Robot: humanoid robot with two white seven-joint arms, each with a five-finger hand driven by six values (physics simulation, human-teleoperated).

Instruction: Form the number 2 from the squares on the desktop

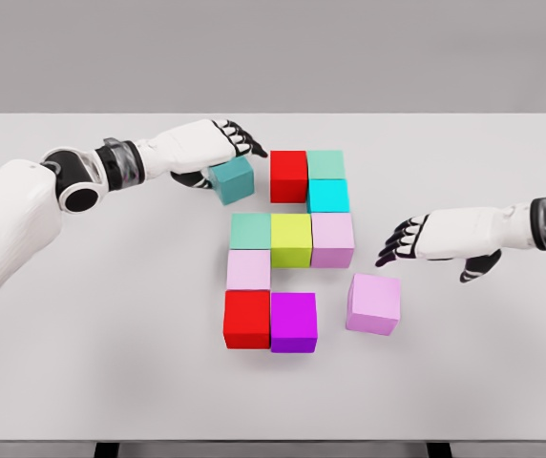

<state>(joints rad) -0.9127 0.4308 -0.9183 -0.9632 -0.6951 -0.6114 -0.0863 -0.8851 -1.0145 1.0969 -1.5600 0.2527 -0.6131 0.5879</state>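
done: most of the 2 stands on the desk (63,382).
left: teal cube (233,180) and lilac cube (373,303) unplaced.
left hand (218,145): curled on teal cube.
right hand (416,239): spread, empty.

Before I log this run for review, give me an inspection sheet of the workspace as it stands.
Surface: white tabletop, flat, unmarked.
Job's things: nine coloured cubes form a partial 2; the red top cube leads its top row. A teal cube sits apart at upper left, and a lilac cube apart at lower right.
Clutter: nothing seen.
Grippers: left hand rests over the teal cube, grip unclear; right hand hovers open above the lilac cube, holding nothing.
Cables: nothing seen.
Surroundings: plain grey backdrop.
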